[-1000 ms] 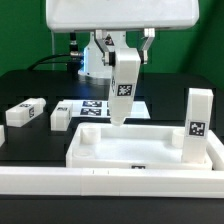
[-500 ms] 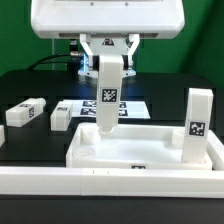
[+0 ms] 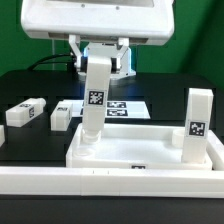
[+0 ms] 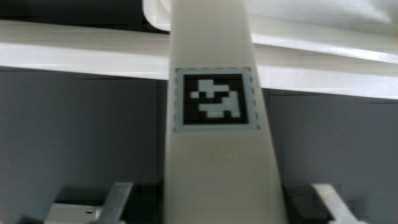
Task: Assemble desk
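Two-finger gripper [image 3: 101, 60] clamping a tagged white plastic block leg [image 3: 94, 105], nearly upright, foot at white rimmed tray-like tabletop's [image 3: 130, 158] corner

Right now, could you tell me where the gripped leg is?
In the exterior view, the leg is held tilted by the end effector, its lower end at the tabletop's far corner on that view's left.

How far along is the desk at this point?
Done: one standing leg is upright in a tabletop corner on the exterior view's right. In hand: the gripper holds a second leg upright at a corner on that view's left. Left: the outer leg and inner leg lie loose on the table.
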Controlling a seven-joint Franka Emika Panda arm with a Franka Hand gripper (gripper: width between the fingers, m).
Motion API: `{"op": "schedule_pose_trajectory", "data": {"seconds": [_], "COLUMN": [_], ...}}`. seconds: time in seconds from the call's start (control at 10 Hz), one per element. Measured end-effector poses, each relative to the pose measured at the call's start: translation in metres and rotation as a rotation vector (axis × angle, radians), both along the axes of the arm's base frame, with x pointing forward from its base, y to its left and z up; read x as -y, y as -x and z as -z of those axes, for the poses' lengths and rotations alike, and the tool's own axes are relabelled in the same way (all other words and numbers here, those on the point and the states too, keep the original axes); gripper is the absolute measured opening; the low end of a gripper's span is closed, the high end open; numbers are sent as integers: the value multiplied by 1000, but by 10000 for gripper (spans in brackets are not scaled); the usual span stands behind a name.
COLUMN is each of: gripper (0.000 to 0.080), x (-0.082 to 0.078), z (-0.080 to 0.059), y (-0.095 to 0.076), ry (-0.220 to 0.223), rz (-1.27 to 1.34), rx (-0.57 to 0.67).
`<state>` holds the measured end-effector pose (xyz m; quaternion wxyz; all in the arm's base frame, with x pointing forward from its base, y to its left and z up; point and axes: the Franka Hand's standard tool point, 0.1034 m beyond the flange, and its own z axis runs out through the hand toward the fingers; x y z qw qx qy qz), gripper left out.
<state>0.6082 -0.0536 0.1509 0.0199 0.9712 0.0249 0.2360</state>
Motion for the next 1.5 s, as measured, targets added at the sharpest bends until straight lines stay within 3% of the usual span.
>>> {"op": "schedule_pose_trajectory", "data": {"seconds": [0.1, 0.2, 0.6, 0.9, 1.5], "gripper": [290, 290, 290, 290, 290], "x": [2, 14, 12, 0, 1], "z": [-3, -5, 5, 16, 20], "y": [-2, -3, -1, 1, 3], "ry": [12, 71, 66, 53, 56], "rz": [-3, -1, -2, -3, 0], "rx": [18, 96, 76, 63, 59]}}
